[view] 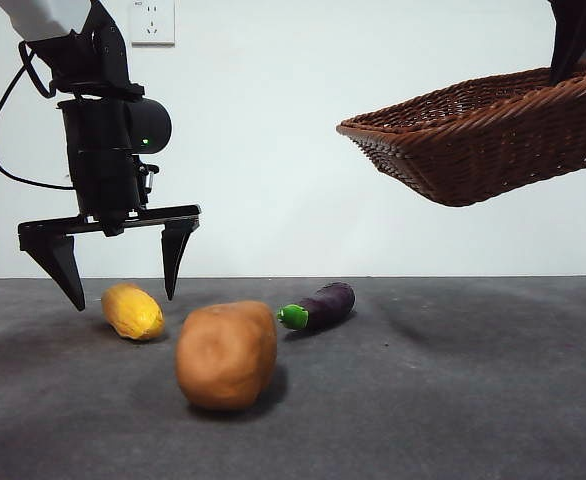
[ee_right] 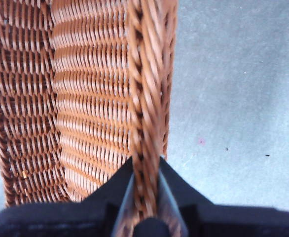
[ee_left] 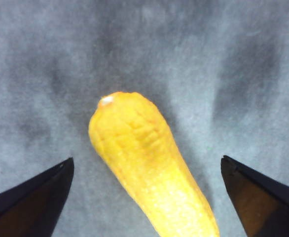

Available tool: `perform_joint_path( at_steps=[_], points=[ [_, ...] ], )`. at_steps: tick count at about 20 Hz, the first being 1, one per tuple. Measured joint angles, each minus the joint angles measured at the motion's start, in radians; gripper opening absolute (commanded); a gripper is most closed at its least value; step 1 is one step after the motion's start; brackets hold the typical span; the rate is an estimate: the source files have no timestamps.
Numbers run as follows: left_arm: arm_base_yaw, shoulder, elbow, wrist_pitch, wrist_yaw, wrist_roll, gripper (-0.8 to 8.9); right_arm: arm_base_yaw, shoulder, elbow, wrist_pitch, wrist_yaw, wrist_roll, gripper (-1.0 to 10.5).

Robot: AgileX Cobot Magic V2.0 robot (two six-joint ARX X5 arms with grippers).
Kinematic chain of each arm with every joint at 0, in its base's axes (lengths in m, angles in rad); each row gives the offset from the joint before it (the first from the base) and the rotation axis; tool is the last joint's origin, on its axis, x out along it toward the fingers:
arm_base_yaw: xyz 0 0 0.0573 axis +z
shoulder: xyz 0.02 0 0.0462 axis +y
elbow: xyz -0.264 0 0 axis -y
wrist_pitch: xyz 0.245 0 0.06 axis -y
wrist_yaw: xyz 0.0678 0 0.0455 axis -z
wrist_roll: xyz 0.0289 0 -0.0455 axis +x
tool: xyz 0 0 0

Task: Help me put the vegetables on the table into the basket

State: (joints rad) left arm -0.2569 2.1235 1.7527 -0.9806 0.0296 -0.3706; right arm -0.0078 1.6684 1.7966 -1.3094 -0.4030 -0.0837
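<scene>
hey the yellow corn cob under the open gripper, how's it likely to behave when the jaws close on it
The corn cob looks smooth, rounded and tapered, so it may roll or squirt sideways on the table if pinched off-centre. It lies between the left gripper's open jaws, which favours a centred grip. Its moulded, toy-like surface suggests it is stiff and probably light.

basket (view: 493, 140): rough woven wicker | table (view: 453, 400): matt mottled grey | corn cob (ee_left: 144, 158): finely ridged yellow | eggplant (view: 323, 304): smooth, slight sheen | potato (view: 226, 354): matt tan
</scene>
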Motion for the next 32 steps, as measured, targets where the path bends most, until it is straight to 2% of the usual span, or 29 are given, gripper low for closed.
perform_joint_path(
  at_steps=[4,5,8,9,13,16,18,21,23,26,28,32],
  points=[
    [-0.002,0.045,0.002,-0.01,0.023,-0.01,4.9,0.0,0.0,0.0,-0.002,0.0,-0.006,-0.1],
    [-0.002,0.044,0.005,-0.008,0.026,-0.01,4.1,0.0,0.0,0.0,-0.002,0.0,-0.007,-0.1],
    [-0.008,0.048,0.005,-0.007,0.024,-0.013,0.68,0.0,0.0,0.0,-0.003,-0.001,-0.008,-0.1],
    [-0.01,0.048,0.005,0.0,0.024,-0.015,-0.11,0.0,0.0,0.0,-0.003,0.0,-0.009,-0.1],
    [-0.022,0.048,0.046,-0.029,0.034,0.011,-0.08,0.0,0.0,0.0,-0.003,0.0,-0.01,-0.1],
    [-0.034,0.019,0.131,-0.055,0.14,0.064,-0.08,0.001,0.0,0.0,-0.004,0.019,-0.006,-0.1],
    [-0.073,-0.055,0.134,-0.043,0.202,0.086,-0.08,0.017,0.0,0.0,-0.005,0.075,0.019,-0.1],
    [-0.172,-0.171,0.138,0.018,0.262,0.101,-0.08,0.065,0.0,0.0,-0.007,0.204,0.067,-0.1],
    [-0.259,-0.232,0.138,0.064,0.284,0.109,-0.08,0.1,0.0,0.0,-0.007,0.227,0.096,-0.1],
    [-0.391,-0.262,0.138,0.116,0.285,0.108,-0.07,0.173,0.0,0.0,-0.017,0.232,0.122,-0.1],
    [-0.455,-0.251,0.138,0.14,0.221,0.088,-0.07,0.212,0.0,0.0,-0.033,0.23,0.125,-0.1],
    [-0.476,-0.215,0.138,0.145,0.135,-0.001,-0.04,0.237,-0.001,0.0,-0.043,0.216,0.125,-0.1]
  ],
)
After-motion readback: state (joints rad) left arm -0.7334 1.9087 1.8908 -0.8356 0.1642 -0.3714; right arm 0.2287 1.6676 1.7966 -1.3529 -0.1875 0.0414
